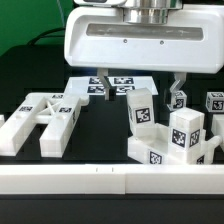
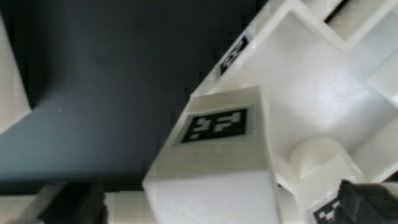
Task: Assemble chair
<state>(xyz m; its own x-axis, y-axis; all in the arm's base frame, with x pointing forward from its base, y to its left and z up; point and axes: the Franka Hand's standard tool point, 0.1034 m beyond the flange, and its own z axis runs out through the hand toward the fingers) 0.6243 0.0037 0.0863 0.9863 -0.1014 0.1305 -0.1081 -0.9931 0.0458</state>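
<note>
From my console I see a black table [image 1: 95, 140] with a white rail [image 1: 100, 185] along its front edge, a green backdrop [image 1: 25, 30] behind, and the marker board [image 1: 80, 85] lying at the back. The chair [image 1: 140, 110] lies in loose white tagged pieces: a flat ladder-like frame [image 1: 40, 122] at the exterior view's left, a cluster of blocks [image 1: 180, 140] at its right. The gripper [image 1: 140, 88] hangs over the cluster, jaws spread wide and grasping nothing. Several tagged pieces show in the wrist view.

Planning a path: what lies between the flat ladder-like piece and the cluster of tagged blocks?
Only bare black table, seen in the exterior view, separates the ladder-like piece from the tagged blocks.
</note>
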